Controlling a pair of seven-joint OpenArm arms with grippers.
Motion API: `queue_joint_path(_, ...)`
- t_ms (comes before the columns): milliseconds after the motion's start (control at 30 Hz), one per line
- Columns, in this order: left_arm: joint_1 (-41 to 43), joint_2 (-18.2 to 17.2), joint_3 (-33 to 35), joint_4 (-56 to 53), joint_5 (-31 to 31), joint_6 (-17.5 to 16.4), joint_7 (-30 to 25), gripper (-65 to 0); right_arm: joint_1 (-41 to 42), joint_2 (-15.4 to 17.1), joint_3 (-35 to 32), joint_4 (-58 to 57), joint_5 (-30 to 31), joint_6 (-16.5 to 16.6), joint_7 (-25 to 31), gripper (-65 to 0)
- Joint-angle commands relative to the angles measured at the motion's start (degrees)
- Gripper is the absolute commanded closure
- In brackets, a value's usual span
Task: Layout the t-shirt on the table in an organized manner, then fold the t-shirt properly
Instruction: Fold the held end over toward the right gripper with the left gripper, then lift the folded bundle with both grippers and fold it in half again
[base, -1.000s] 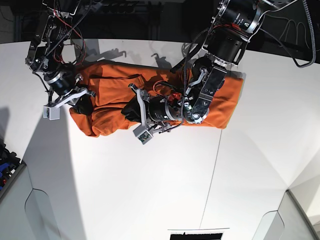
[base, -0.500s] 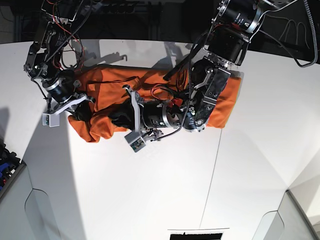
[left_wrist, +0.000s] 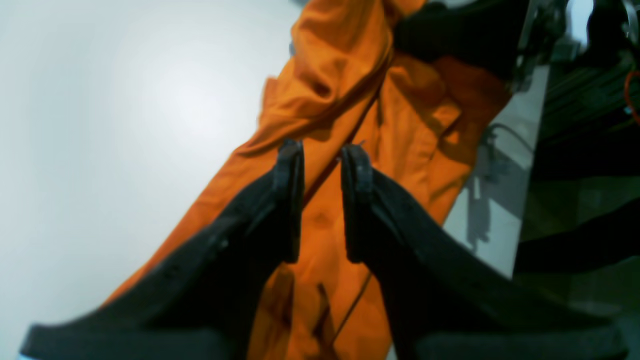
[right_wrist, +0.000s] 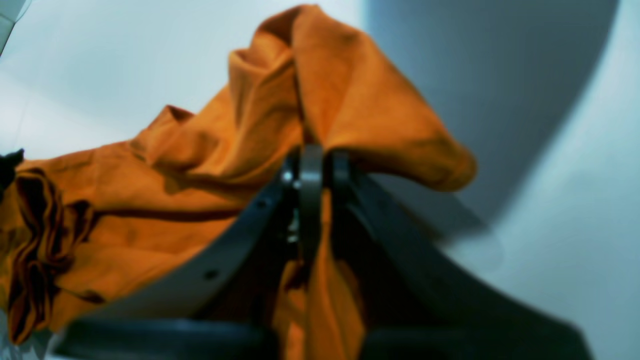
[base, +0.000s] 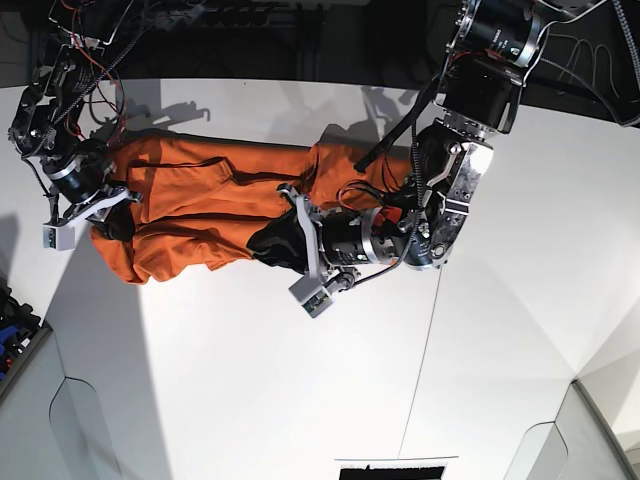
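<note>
On table (base: 250, 360): t-shirt (base: 200, 215) bunched; right hand (right_wrist: 312, 165) pinches fold, left hand (left_wrist: 322, 200) narrowly parted above cloth.

The left pincer (left_wrist: 321, 200) has its two dark fingers (left_wrist: 290, 200) parted by a narrow gap, with nothing pinched between the tips. In the base view its arm comes down from the far right, bends sharply at the elbow and runs leftward, low and nearly level, ending in the left pincer (base: 268, 240) near the middle. The right pincer (right_wrist: 311, 200) is clamped tight, fingers pressed together on a fold of the t-shirt (right_wrist: 210, 150). Its arm hangs from the far left, wrist bent, right pincer (base: 108, 222) at the left edge.
</note>
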Motion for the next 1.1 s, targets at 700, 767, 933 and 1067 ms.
queue_joint_path(700, 9.8, -11.6, -16.6, 1.1, -0.7, -0.7, -2.2, -13.7, 0.9, 3.6, 2.5, 5.7, 19.0, 3.7, -6.7, 0.0)
queue_joint_path(767, 11.8, -11.2, -16.6, 1.1, -0.7, -0.7, -3.1, -13.7, 0.9, 1.9, 1.9, 8.4, 20.4, 3.7, -8.2, 0.0)
queue_joint_path(933, 14.9, -8.6, -16.5, 1.1, -0.7, -0.7, -3.2, -13.7, 0.7, -2.5, -3.7, 13.3, 20.2, 3.7, -8.8, 0.0)
queue_joint_path(1067, 14.9, -6.6, -16.5, 1.0, -0.5, -0.7, -3.4, -13.7, 0.5, -7.0, -11.1, 14.1, 19.0, 3.7, -8.8, 0.0)
